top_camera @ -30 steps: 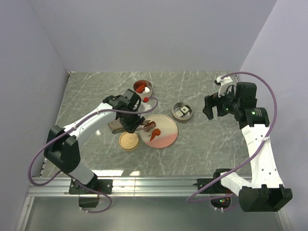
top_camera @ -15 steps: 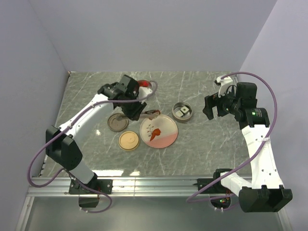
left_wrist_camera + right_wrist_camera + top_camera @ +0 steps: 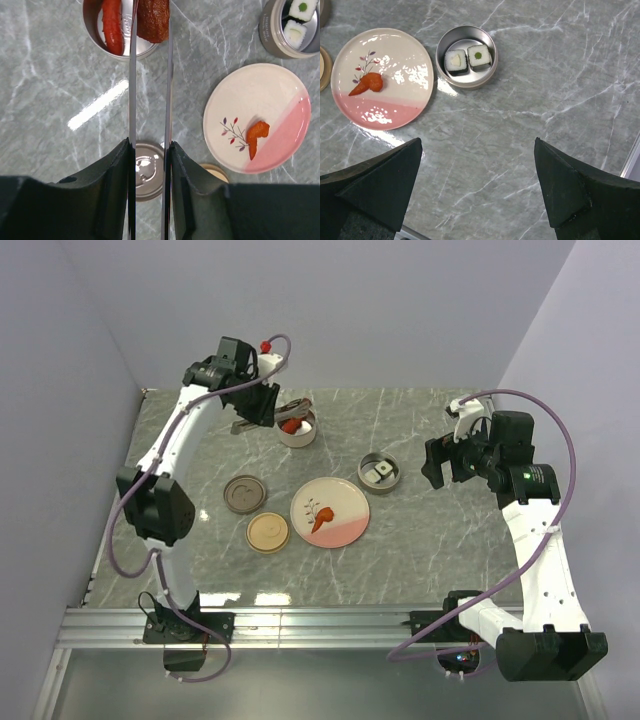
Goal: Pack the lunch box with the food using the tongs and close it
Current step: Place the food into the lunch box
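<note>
- Left claw [image 3: 150, 150] is clamped on the tongs [image 3: 133, 90], whose tips pinch a piece of fried meat above the round tin [image 3: 87, 25] at the frame's top.
- Right claw [image 3: 478, 150] hangs spread wide, holding nothing.
- Sushi rolls [image 3: 456, 61] sit packed; I'd say the carrot piece [image 3: 256, 136] on the plate [image 3: 250, 90] and both lids [image 3: 243, 493] are left to do.

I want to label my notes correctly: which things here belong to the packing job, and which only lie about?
Job: tongs, held piece of fried meat, sausage, carrot piece, sushi rolls, sausage tin, sushi tin, metal lid, cream lid.
Lying about: plate, merely under the carrot piece.
</note>
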Robot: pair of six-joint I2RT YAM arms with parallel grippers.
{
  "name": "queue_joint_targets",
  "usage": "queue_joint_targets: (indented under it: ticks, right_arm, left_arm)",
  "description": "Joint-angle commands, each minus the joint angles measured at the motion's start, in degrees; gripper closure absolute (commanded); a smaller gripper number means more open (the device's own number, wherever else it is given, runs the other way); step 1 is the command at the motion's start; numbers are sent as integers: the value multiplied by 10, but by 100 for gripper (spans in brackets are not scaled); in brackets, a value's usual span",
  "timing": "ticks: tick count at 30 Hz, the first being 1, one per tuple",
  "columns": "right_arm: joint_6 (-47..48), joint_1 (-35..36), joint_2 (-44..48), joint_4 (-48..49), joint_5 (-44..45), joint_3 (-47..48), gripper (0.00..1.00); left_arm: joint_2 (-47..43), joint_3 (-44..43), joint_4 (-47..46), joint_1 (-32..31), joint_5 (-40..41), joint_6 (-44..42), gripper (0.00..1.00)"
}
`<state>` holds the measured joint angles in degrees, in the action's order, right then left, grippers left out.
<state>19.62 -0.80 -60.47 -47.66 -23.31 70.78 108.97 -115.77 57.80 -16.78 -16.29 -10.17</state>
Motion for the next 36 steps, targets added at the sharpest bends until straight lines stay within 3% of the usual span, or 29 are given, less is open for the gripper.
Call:
queue_joint_targets:
  ticks: [1, 14, 31, 36]
  right_arm:
    - [7, -3, 11, 12, 11, -6, 0]
    - [11, -3, 22, 10, 24, -21, 0]
    - [13, -3, 17, 9, 24, -16, 0]
    - [14, -3, 16, 7, 22, -11, 0]
  left_arm:
    - [32, -43, -1, -1, -20, 19, 71]
    - [99, -43, -23, 0, -20, 37, 70]
    - [125, -82, 0, -1, -14, 29, 47]
    - [111, -107, 16, 0, -8, 23, 47]
